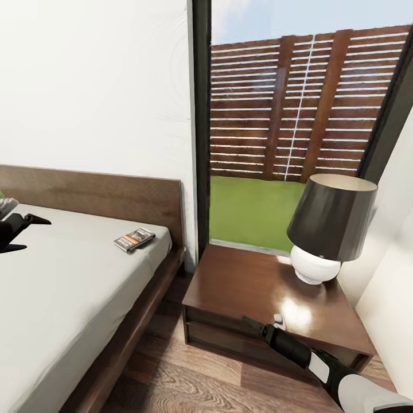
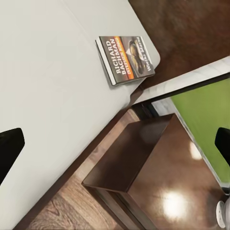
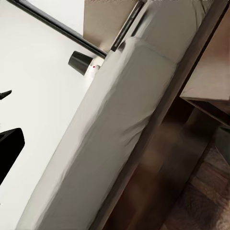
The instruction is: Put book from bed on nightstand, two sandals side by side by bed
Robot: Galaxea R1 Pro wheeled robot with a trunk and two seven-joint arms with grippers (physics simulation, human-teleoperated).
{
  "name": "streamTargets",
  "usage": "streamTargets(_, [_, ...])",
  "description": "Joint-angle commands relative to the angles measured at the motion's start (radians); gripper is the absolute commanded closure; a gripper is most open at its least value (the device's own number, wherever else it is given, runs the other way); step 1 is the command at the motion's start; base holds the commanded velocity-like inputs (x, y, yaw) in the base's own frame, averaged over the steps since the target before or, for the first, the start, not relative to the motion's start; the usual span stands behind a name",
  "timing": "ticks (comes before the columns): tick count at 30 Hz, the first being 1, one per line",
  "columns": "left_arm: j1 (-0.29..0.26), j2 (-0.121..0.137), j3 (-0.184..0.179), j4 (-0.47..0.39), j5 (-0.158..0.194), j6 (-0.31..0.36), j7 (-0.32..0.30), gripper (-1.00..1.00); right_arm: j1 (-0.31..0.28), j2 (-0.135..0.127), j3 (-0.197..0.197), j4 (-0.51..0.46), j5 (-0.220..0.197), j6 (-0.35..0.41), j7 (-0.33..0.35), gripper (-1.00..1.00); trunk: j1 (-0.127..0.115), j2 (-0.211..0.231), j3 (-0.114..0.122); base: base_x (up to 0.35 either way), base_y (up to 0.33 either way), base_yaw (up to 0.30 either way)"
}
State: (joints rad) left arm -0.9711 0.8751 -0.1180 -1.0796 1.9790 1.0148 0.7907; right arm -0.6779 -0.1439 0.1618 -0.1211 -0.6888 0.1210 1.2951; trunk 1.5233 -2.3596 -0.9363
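The book [image 1: 134, 239] lies flat on the bed's grey mattress [image 1: 69, 287], at the corner near the headboard [image 1: 103, 198]; its dark cover with white lettering and an orange band is also seen from above [image 2: 126, 58]. My left gripper [image 1: 35, 234] hovers open over the mattress, well short of the book, with nothing between its black fingers [image 2: 9, 148]. Beside the bed stands a dark-brown nightstand [image 1: 241, 281] [image 2: 139, 158]. My right gripper [image 1: 250, 322] hangs low in front of that nightstand, open and empty. The sandals are out of view.
A lamp [image 1: 331, 221] with a dark shade and round white base stands on the nightstand's far right. A tall black-framed window [image 1: 201, 115] rises behind it. Wood-plank floor [image 1: 189, 378] runs between the bed and the nightstand. A white wall closes in on the right.
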Motion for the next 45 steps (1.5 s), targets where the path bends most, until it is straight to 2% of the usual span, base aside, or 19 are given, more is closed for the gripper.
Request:
streamTargets(1, [-0.001,0.001,-0.003,0.001,0.011,-0.001,0.010,-1.00,-0.001,-0.001,0.008,-0.002,-0.011,0.011,0.005,-1.00,0.000,0.000,-0.001,0.115,0.000,0.000])
streamTargets(5, [-0.001,-0.001,-0.003,0.012,0.011,-0.001,0.010,-1.00,-0.001,0.000,0.011,-0.012,-0.010,0.016,0.025,-1.00,0.000,0.000,-0.001,0.112,0.000,0.000])
streamTargets(10, [-0.001,-0.008,-0.004,0.021,0.011,0.000,0.010,-1.00,-0.001,0.002,0.014,-0.028,-0.006,0.020,0.084,-1.00,0.000,0.000,-0.001,0.102,0.000,0.000])
streamTargets(15, [-0.001,-0.011,-0.005,0.031,0.011,0.000,0.010,-1.00,0.000,0.002,0.014,-0.072,-0.007,0.043,0.105,-1.00,0.000,0.000,-0.001,0.097,0.000,0.000])
streamTargets(19, [-0.001,-0.013,-0.005,0.036,0.011,0.001,0.010,-1.00,0.017,0.001,0.014,-0.172,-0.007,0.119,0.111,-1.00,0.000,0.000,-0.001,0.056,0.000,0.000])
streamTargets(20, [-0.001,-0.013,-0.006,0.041,0.011,0.001,0.010,-1.00,0.043,0.000,0.014,-0.241,-0.008,0.148,0.113,-1.00,0.000,0.000,-0.001,0.025,0.000,0.000])
streamTargets(24, [-0.001,-0.014,-0.006,0.050,0.011,0.001,0.010,-1.00,0.122,-0.009,0.012,-0.413,-0.009,0.212,0.113,-1.00,0.000,0.000,-0.001,0.015,0.000,0.000])
streamTargets(25, [-0.001,-0.014,-0.006,0.053,0.011,0.002,0.010,-1.00,0.165,-0.015,0.011,-0.501,-0.008,0.248,0.112,-1.00,0.000,0.000,-0.001,0.006,0.000,0.000])
streamTargets(29, [-0.001,-0.014,-0.006,0.060,0.010,0.002,0.010,-1.00,0.246,-0.023,0.007,-0.643,-0.005,0.315,0.106,-1.00,0.000,0.000,-0.001,0.004,0.000,0.000])
streamTargets(37, [-0.001,-0.014,-0.006,0.066,0.009,0.002,0.010,-1.00,0.286,-0.026,0.004,-0.693,-0.003,0.349,0.064,-1.00,0.000,0.000,-0.001,0.001,0.000,0.000])
streamTargets(45, [-0.001,-0.017,-0.010,0.082,0.009,0.002,0.010,-1.00,0.292,-0.025,0.004,-0.698,-0.002,0.354,0.051,-1.00,0.000,0.000,-0.001,0.024,0.000,0.000])
